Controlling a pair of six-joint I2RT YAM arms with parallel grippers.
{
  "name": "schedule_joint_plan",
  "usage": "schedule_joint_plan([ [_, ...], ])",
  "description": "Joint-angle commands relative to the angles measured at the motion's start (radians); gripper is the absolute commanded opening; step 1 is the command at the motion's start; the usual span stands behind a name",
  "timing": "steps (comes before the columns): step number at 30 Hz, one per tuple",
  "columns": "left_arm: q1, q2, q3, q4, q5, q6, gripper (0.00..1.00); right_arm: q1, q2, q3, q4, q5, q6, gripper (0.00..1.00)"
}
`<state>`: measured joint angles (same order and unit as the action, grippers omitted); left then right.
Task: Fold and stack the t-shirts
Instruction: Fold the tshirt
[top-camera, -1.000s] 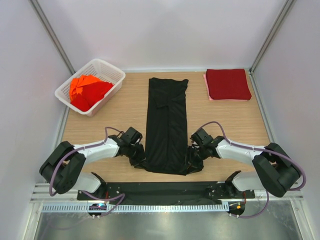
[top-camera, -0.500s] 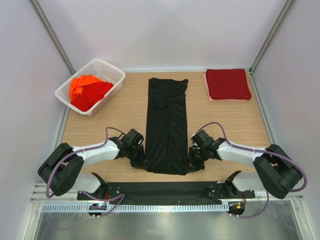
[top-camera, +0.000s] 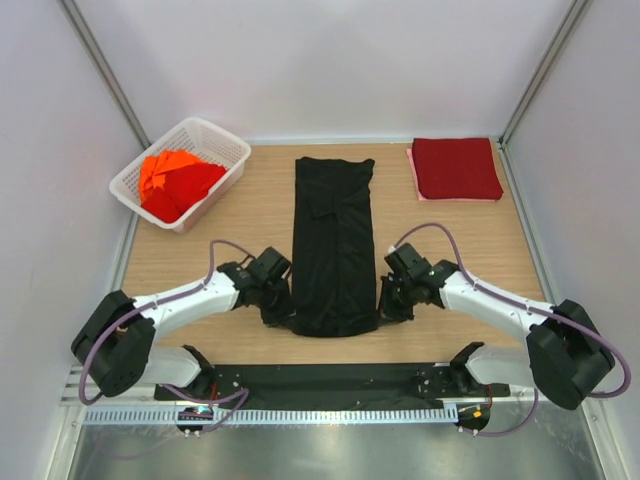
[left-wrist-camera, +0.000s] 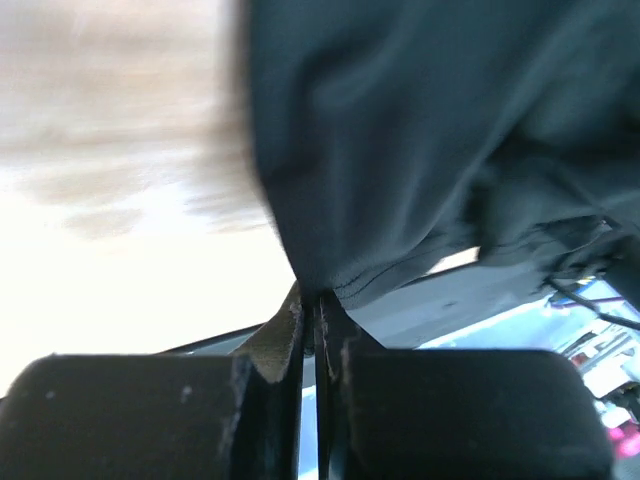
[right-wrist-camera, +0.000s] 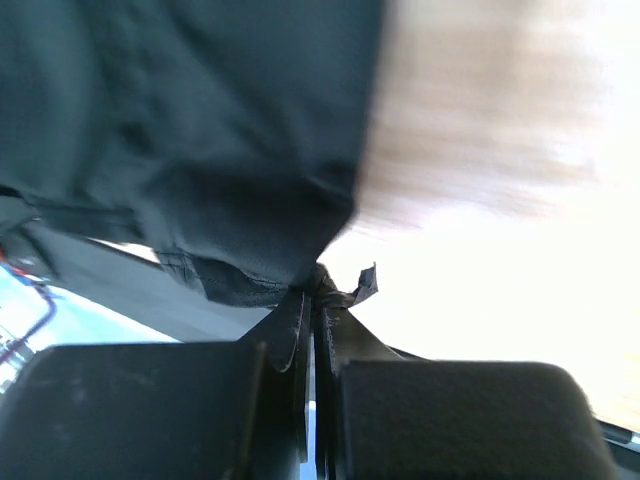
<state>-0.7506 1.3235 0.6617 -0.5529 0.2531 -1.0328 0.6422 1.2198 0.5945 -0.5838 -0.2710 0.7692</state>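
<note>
The wooden table carried the black t-shirt as a long strip down its middle. Its near hem lay farther from the arm bases than a second before. Both arms had stretched forward, low, elbows outward. The left gripper and right gripper, parted earlier, were each clamped on a near hem corner.

L arm, R arm: white links, blk joints | purple cables | L pincer, R pincer: blk
</note>
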Motion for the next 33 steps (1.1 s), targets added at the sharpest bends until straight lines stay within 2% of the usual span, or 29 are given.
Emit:
schedule_joint_plan([
  [1,0.025,0.032,0.14,-0.097,-0.046,0.098,0.03,-0.012,0.044,0.149,-0.091,0.055,-0.09,0.01],
  [10,0.14,0.167,0.381,-0.202,0.006,0.218,0.03,-0.085,0.152,0.339,-0.139,0.03,-0.145,0.01],
  [17,0.243,0.33,0.599,-0.269,0.057,0.321,0.03,-0.187,0.328,0.559,-0.172,-0.011,-0.222,0.01],
  [25,0.329,0.528,0.837,-0.315,0.123,0.332,0.01,-0.251,0.498,0.779,-0.198,-0.016,-0.281,0.01],
  [33,0.362,0.658,0.973,-0.325,0.136,0.344,0.0,-0.291,0.684,0.975,-0.261,-0.008,-0.329,0.01],
])
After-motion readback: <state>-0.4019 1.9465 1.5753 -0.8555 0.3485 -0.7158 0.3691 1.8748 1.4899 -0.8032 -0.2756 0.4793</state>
